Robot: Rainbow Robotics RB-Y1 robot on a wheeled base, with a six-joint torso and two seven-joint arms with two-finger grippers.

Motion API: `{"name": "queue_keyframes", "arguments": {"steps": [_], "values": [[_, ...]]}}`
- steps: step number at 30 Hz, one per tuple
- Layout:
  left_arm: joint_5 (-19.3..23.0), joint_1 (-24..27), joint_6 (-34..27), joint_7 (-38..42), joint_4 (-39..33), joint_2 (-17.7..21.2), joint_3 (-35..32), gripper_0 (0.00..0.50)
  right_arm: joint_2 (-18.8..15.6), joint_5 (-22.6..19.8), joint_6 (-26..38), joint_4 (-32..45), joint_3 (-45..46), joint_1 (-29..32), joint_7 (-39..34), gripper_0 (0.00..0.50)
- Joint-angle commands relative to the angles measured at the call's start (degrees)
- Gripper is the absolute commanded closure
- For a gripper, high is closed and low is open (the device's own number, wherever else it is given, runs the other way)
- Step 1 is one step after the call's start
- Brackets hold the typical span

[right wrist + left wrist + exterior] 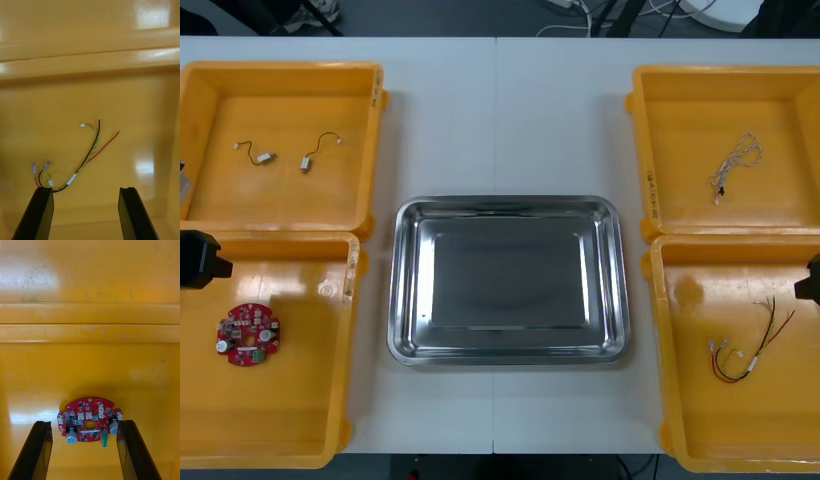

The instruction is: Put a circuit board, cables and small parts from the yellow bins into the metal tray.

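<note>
Cable (91,152) aslant in near right bin (700,430)

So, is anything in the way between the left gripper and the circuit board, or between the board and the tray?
Nothing visible between the open left gripper and the circuit board. Toward the tray, only the side wall of the yellow bin stands between.

- The round red circuit board (249,334) lies flat, components up, in the near left yellow bin (270,440).
- Two small metal parts (267,157) with thin wire tails lie side by side in the far left yellow bin (290,80).
- A twisted blue and white cable (733,162) lies loosely kinked in the far right yellow bin (770,85).
- A red, black and yellow cable bundle (760,345) lies splayed in the near right yellow bin (740,450).
- The metal tray (405,290), bare and shiny inside, sits between the bins.
</note>
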State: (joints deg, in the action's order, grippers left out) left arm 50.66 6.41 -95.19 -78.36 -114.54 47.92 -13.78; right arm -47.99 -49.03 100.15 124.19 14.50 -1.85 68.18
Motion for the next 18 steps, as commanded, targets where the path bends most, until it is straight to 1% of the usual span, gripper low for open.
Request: {"name": "queue_keyframes", "arguments": {"steps": [1, 4, 11, 14, 18], "values": [[0.4, -0.96, -1.31, -2.58, -1.65, 1.91, -1.33, 0.0, 2.02, 0.86, 0.31, 2.63, 2.28, 2.47, -8.33, 0.0], [-0.13, -1.58, -1.75, -1.62, -2.7, 1.91, -1.24, 0.0, 2.99, 2.09, 0.05, 3.51, 2.28, 3.7, -11.41, 0.0], [-0.48, -3.69, -1.75, -0.04, -4.64, 1.74, -1.33, 0.0, 4.75, 2.71, -1.89, 3.95, 2.28, 6.77, -17.47, 0.0], [-0.83, -4.39, -1.75, 0.67, -5.52, 1.03, -1.33, 0.0, 5.01, 2.62, -3.56, 3.95, 2.28, 8.18, -19.76, 0.0], [-1.27, -4.74, -1.66, 1.37, -6.04, 0.07, -1.33, 0.0, 6.59, 3.59, -4.7, 3.95, 2.28, 9.41, -23.36, 0.0]]}}
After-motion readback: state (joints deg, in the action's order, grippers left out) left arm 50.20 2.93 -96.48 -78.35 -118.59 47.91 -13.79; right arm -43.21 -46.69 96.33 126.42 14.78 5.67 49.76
